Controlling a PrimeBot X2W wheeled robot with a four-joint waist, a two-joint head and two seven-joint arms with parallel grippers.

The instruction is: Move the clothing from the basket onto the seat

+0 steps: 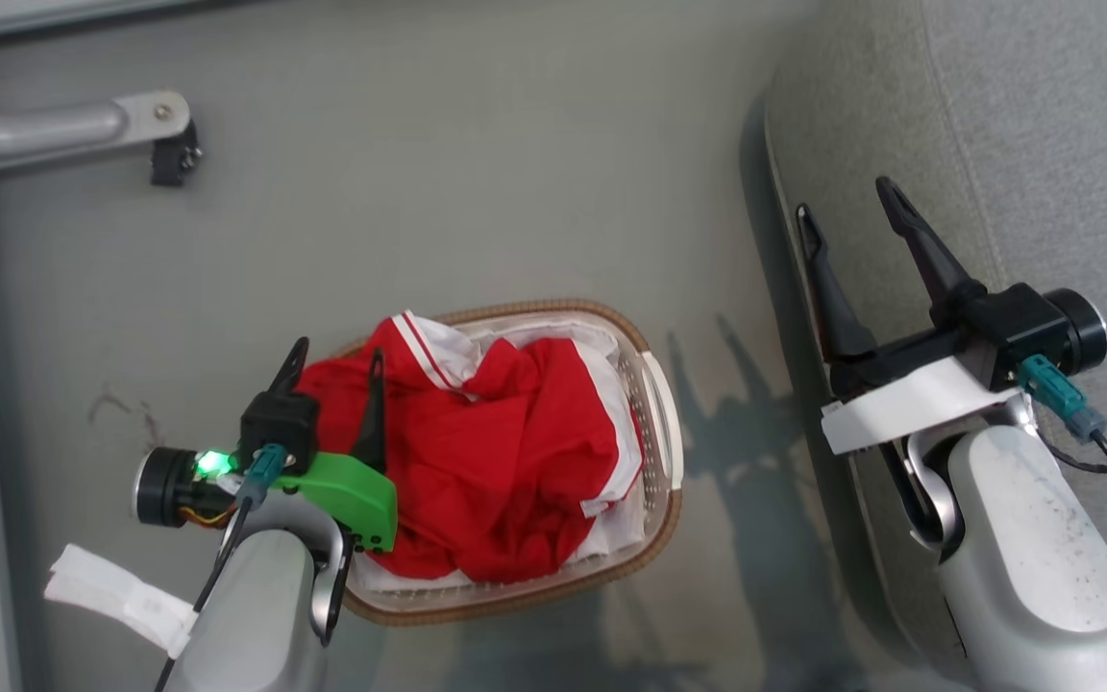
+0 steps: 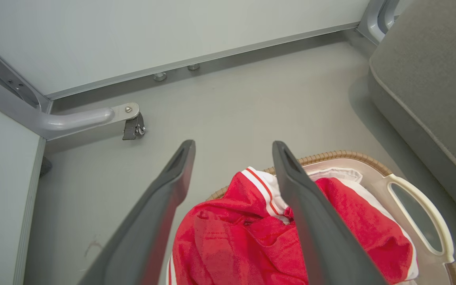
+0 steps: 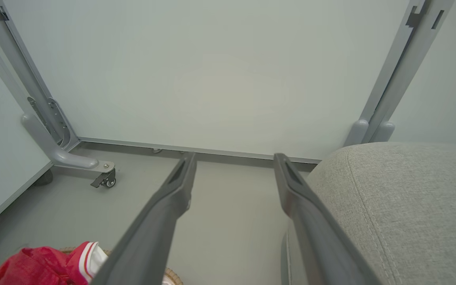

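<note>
L gripper (image 1: 339,353) spread wide, empty, over 9 o'clock end of basket (image 1: 553,308); R gripper (image 1: 845,199) also agape, empty, above seat (image 1: 1044,115) edge.
Head view, L to R: metal castor leg (image 1: 83,125) at 10 o'clock on grey floor (image 1: 467,173); red clothing (image 1: 505,461) heaped inside basket near 6 o'clock, white-striped trim at heap's 11 o'clock side, contact w/ L gripper unclear; grey seat at 3 o'clock, apart from basket.

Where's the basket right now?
Head view, lower centre: the basket sits on the floor, full of the red clothing, with the left gripper over its left end and the seat off to its right.
</note>
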